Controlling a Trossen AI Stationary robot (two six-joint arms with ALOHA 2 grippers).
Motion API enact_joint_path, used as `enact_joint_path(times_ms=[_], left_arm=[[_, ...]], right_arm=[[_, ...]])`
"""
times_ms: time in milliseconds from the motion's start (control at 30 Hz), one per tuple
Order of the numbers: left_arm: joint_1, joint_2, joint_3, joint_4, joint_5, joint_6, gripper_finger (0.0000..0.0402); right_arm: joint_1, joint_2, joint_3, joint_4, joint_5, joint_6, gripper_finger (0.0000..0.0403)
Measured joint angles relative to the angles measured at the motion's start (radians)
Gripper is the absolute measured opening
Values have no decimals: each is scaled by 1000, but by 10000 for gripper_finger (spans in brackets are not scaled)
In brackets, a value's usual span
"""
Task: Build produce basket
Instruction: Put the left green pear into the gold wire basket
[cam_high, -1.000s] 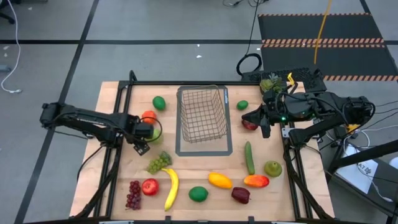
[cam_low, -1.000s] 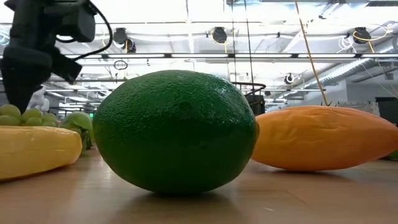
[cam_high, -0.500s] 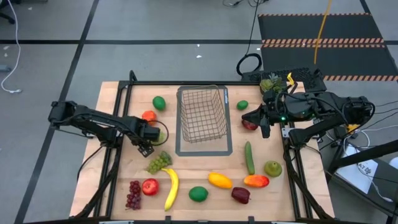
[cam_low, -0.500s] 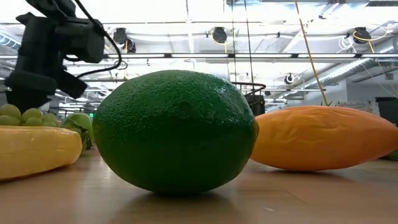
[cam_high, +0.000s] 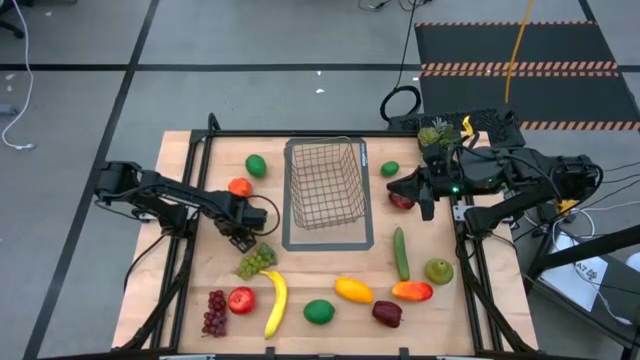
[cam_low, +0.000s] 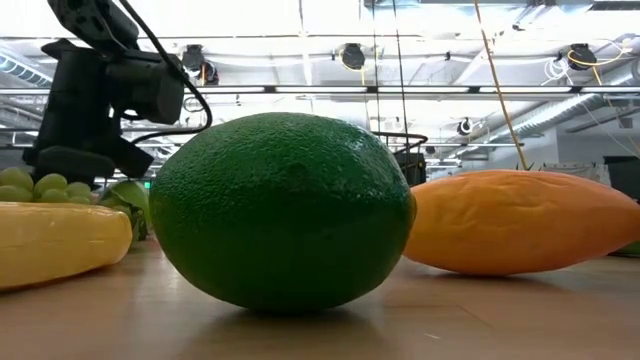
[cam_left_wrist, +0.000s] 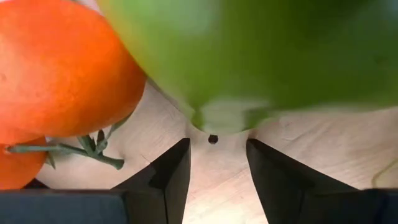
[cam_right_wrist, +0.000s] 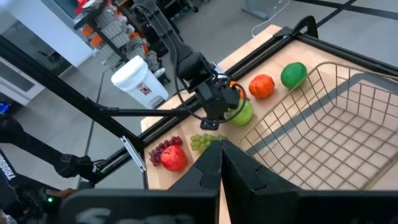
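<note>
**Left arm reaches down near the basket side, closing in on a green pear**

- Left gripper (cam_high: 243, 226): over the last second it has moved mostly downward and now sits low over the wood. Its fingers (cam_left_wrist: 169, 171) stand apart with bare wood between them; the gap has been narrowing, nothing pinched yet.
- Green pear (cam_left_wrist: 267, 56): just ahead of the fingertips, beside orange-red tomatoes (cam_left_wrist: 62, 68). Judged the next item to pick.
- Right gripper (cam_high: 428, 203): unmoved at the table's right side, near a red apple (cam_high: 401, 199); fingers (cam_right_wrist: 205, 171) pressed together, holding nothing visible.
- Basket (cam_high: 325, 186): upright at table centre-back, nothing in it. The task looks barely begun.
- Produce still out: green grapes (cam_high: 255, 262), banana (cam_high: 274, 303), lime (cam_high: 318, 311), mango (cam_high: 352, 290), cucumber (cam_high: 401, 253).
- Room and edges: the basket's tall wire wall stands just beside the left gripper, so a lift must clear the rim. The grapes lie near. The table edge is well apart.
</note>
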Motion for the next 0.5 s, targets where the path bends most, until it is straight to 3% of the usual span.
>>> enact_joint_path(times_ms=[500], left_arm=[[0,-18,-3,13,-5,-2,131]], right_arm=[[0,39,0,19,-1,1,0]])
